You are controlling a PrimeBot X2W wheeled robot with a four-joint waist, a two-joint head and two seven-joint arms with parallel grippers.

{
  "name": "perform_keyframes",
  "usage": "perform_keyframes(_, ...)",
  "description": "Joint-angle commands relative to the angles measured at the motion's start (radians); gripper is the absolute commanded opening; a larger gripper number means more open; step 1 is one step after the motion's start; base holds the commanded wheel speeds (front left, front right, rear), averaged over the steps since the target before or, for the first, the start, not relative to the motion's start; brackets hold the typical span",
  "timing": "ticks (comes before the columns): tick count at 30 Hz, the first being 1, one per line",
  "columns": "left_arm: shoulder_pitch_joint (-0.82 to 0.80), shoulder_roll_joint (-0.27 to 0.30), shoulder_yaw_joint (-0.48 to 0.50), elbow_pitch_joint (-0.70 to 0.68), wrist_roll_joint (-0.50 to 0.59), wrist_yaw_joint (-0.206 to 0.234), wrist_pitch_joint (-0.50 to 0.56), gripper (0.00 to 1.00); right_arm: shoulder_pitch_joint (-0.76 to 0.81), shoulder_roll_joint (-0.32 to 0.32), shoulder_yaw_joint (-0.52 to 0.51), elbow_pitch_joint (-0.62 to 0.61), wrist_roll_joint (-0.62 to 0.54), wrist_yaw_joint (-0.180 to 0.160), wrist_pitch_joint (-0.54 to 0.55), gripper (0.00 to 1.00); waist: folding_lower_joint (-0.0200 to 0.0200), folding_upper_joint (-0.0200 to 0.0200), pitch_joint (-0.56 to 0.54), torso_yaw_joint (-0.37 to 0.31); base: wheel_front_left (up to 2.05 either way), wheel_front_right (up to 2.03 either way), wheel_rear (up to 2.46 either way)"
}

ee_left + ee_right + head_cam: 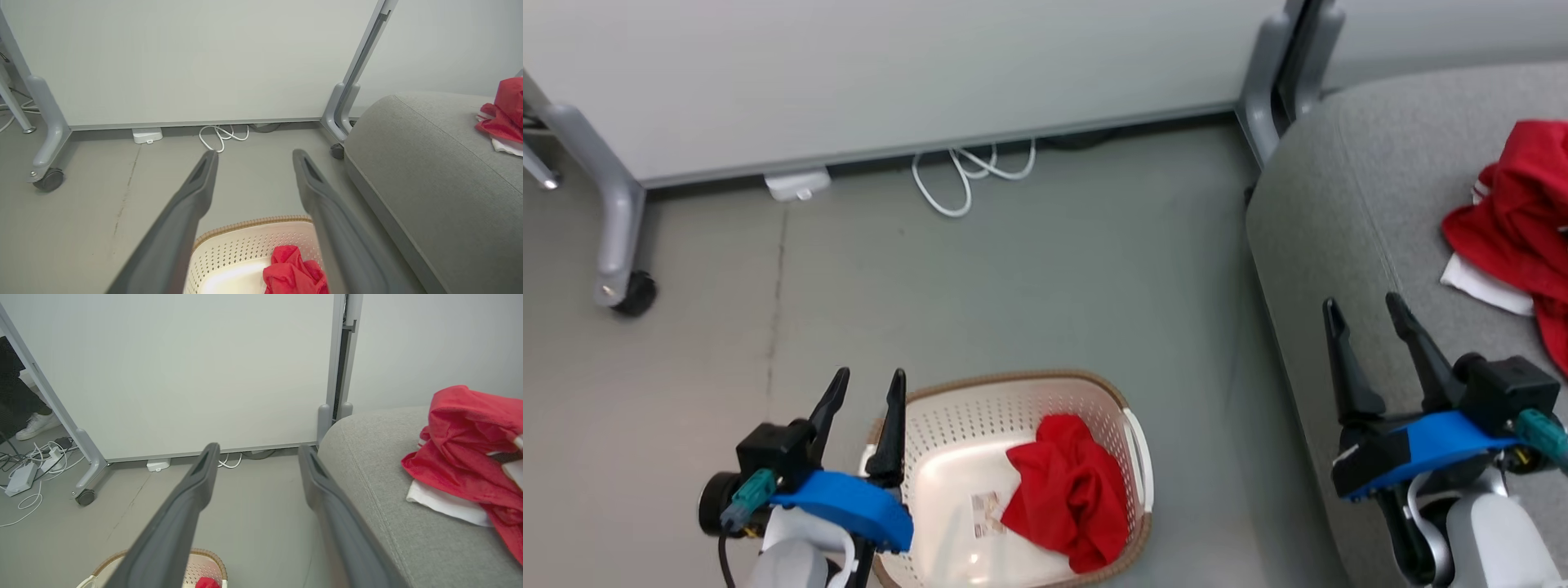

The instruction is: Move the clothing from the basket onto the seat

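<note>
Looking for the clothing: where does it lie?

— In two places. The plain red garment [1066, 490] sits crumpled in the basket [1013, 377] at the bottom centre of the head view, bunched toward the basket's right wall. The trimmed garment [1519, 212], red with white showing at its lower edge, lies heaped on the seat [1339, 204] at the right edge of the frame.

So about half the job, by the look of it?

— That is my reading: one piece is across and one is not yet moved.

Why does the basket stand where it does?

— It is on the floor [1013, 269] near the seat's rounded edge, probably so that each carry is short and both arms can reach.

And the claws?

— The left claw [871, 374] hovers at the lower left, over the basket's left rim. Its two fingers are spread wide with nothing between them, and in the left wrist view the floor and basket show through the gap. The right claw [1363, 302] is at the lower right, above the seat's front edge. It is equally wide apart and empty, near the trimmed garment but not touching it.

Which would take the last piece?

— The right, I'd judge, being nearer. The fabric is soft and folded on itself, so a pinch at the top fold should lift it. Whether a left finger grazes the rim, I can't quite tell from this angle.
</note>
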Motion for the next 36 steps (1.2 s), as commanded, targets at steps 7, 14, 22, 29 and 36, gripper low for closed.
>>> perform_keyframes(7, -0.148, 0.019, -0.094, 0.06, -0.022, -0.002, -0.003, 1.0, -0.077, -0.01, 0.0, -0.067, 0.005, 0.0, -0.006, 1.0, -0.0001, 0.0, 0.23, -0.073, 0.0, 0.0, 0.0)
perform_keyframes(14, -0.274, 0.057, -0.24, 0.13, -0.046, -0.002, -0.003, 1.0, -0.141, -0.006, 0.019, -0.127, 0.01, 0.0, -0.012, 1.0, -0.0001, 0.0, 0.376, -0.102, 0.0, 0.0, 0.0)
perform_keyframes(22, -0.382, 0.102, -0.444, 0.194, -0.099, -0.002, -0.003, 1.0, -0.187, -0.002, 0.037, -0.171, -0.001, 0.0, -0.024, 1.0, -0.0001, 0.0, 0.493, -0.125, 0.0, 0.0, 0.0)
perform_keyframes(29, -0.455, 0.131, -0.612, 0.248, -0.149, -0.002, -0.003, 1.0, -0.209, 0.007, 0.055, -0.187, 0.012, 0.0, -0.04, 1.0, -0.0001, 0.0, 0.566, -0.148, 0.0, 0.0, 0.0)
perform_keyframes(36, -0.511, 0.152, -0.732, 0.285, -0.195, -0.002, -0.003, 1.0, -0.219, 0.013, 0.061, -0.183, 0.029, 0.0, -0.056, 1.0, -0.0001, 0.0, 0.614, -0.175, 0.0, 0.0, 0.0)
